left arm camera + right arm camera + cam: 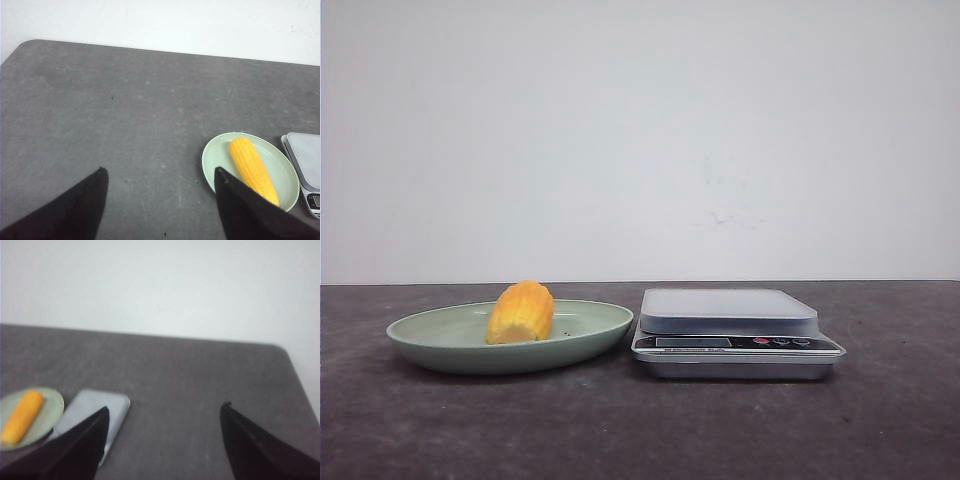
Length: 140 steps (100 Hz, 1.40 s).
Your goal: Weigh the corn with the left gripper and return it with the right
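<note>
A: Fingers first, nearest the lens. The left gripper (159, 200) has its two black wedges spread wide with nothing between them, only bare grey worktop (125, 110) showing through the gap.

B: Same on the other side. The right gripper (162, 440) is spread wide and empty too, hanging over the worktop on the scale's side.

A: Neither arm shows in the front view, so I'd say nothing has begun. The opening step looks like the left gripper's reach for the corn (521, 313).

B: How should it go in?

A: The wrist view shows a long cob, so I'd turn the fingers across it, come down over its middle, and close on the flanks, not the ends. It's round, so a grip off the middle could let it roll.

B: And mind the rim going down.

A: Agreed. Now, further out: the pale green dish (440, 345) sits on the robot's left of the worktop, shallow and oval, and the corn lies flat in it, one rounded end facing the front camera. Nothing else is in the dish.

B: Just beside it, to the right, the kitchen scale (735, 335). A narrow gap separates them, and its platform carries nothing. I can't read the display.

A: A short carry across, then. Behind everything, a plain white wall.
</note>
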Each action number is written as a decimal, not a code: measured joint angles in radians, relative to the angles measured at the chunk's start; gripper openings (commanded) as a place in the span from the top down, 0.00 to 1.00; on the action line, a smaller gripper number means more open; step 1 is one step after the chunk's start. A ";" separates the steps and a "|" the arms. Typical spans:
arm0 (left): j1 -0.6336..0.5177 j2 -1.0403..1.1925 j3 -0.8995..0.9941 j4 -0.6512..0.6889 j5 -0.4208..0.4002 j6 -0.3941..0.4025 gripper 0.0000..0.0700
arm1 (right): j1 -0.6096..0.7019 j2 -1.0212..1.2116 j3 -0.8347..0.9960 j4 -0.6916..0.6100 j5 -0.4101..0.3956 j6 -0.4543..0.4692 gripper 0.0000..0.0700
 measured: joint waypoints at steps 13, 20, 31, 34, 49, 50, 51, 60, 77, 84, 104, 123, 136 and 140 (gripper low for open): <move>0.000 0.000 0.000 0.000 0.000 0.000 0.56 | 0.000 -0.037 -0.070 -0.013 -0.019 0.039 0.37; 0.000 0.000 -0.005 0.001 0.000 0.000 0.56 | 0.000 -0.057 -0.116 -0.005 -0.033 0.055 0.37; 0.000 -0.001 -0.023 0.001 0.000 0.000 0.56 | 0.000 -0.080 -0.185 0.016 -0.033 0.069 0.37; 0.000 -0.002 -0.029 0.001 0.000 0.000 0.56 | 0.000 -0.082 -0.203 0.021 -0.033 0.072 0.37; 0.000 -0.034 -0.084 0.000 0.000 -0.001 0.80 | 0.000 -0.087 -0.264 0.044 -0.037 0.085 0.53; 0.000 -0.035 -0.087 -0.001 0.000 -0.001 0.83 | 0.000 -0.087 -0.266 0.045 -0.037 0.086 0.55; 0.000 -0.037 -0.090 -0.001 0.000 -0.001 0.85 | 0.000 -0.087 -0.268 0.047 -0.037 0.086 0.56; 0.000 -0.050 -0.108 -0.003 0.000 -0.001 1.00 | 0.000 -0.087 -0.274 0.056 -0.037 0.090 0.98; 0.000 -0.061 -0.109 0.003 0.000 -0.004 1.00 | 0.000 -0.087 -0.274 0.090 -0.029 0.093 0.99; 0.000 -0.061 -0.109 0.004 0.000 -0.004 1.00 | 0.000 -0.087 -0.274 0.105 -0.029 0.094 0.99; 0.000 -0.061 -0.109 0.003 0.000 -0.004 1.00 | 0.000 -0.087 -0.274 0.103 -0.029 0.095 0.99; 0.000 -0.061 -0.109 -0.030 0.000 -0.004 1.00 | 0.000 -0.088 -0.274 0.070 -0.029 0.102 0.99; 0.000 -0.061 -0.109 -0.030 0.000 -0.004 1.00 | 0.000 -0.088 -0.274 0.070 -0.029 0.105 0.99; 0.000 -0.061 -0.109 -0.030 0.000 -0.004 1.00 | 0.000 -0.088 -0.274 0.070 -0.029 0.105 0.99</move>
